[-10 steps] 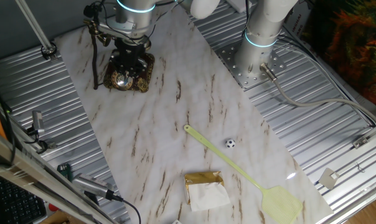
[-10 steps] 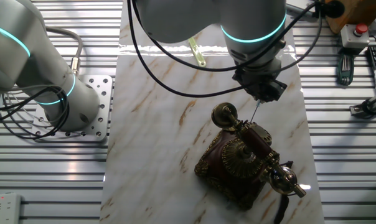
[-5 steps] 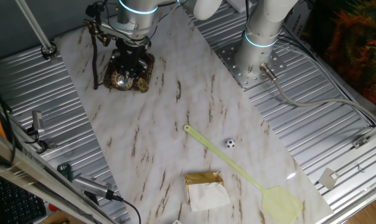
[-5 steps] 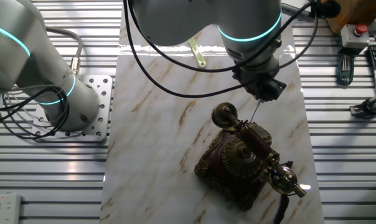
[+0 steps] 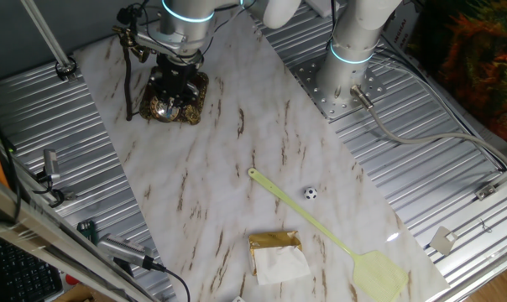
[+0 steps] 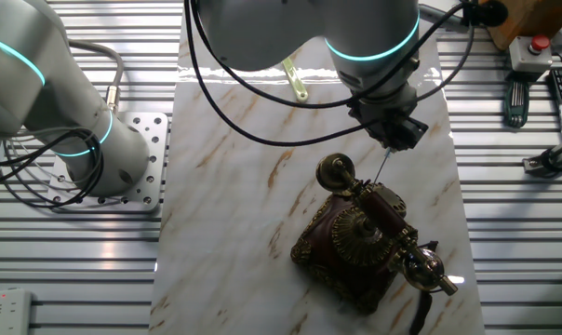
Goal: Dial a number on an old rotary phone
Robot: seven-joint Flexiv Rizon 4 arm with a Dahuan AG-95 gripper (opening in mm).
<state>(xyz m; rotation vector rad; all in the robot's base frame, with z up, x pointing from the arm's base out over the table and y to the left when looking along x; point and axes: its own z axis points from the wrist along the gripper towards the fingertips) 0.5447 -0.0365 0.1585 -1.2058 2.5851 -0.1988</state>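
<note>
1. Old rotary phone (image 6: 360, 244): placed at one end of the marble-patterned worktop (image 5: 237, 168), close to its short edge and to the ribbed metal surround. The brass dial is seen on the front in one fixed view; the handset (image 6: 379, 219) is seen lying on its cradle in the other fixed view, with a dark cord hanging toward the worktop edge.

2. Pincer (image 6: 393, 130): held above the phone, on the handset side. A thin rod-like tip (image 6: 381, 167) is seen running from it down toward the phone. Whether this tip is gripped between the fingers or fixed to them cannot be told, nor can the width of the opening.

3. Progress, as judged: the handset has not been lifted. Contact between the tip and the dial cannot be confirmed, since in one fixed view the dial is partly covered by the arm. The turning of the dial is therefore taken as still to be done or only just begun.

4. Other items: a pale yellow fly swatter (image 5: 321, 231), a small black-and-white ball (image 5: 310, 193) just beside its handle, and a gold-wrapped packet (image 5: 277, 254), all at the far end of the worktop, well apart from the phone.

5. Room for moving: open marble is left between the phone and those items. The phone's rear and one flank are hemmed by the worktop edge; the arm base (image 5: 350, 67) stands beside the worktop.
</note>
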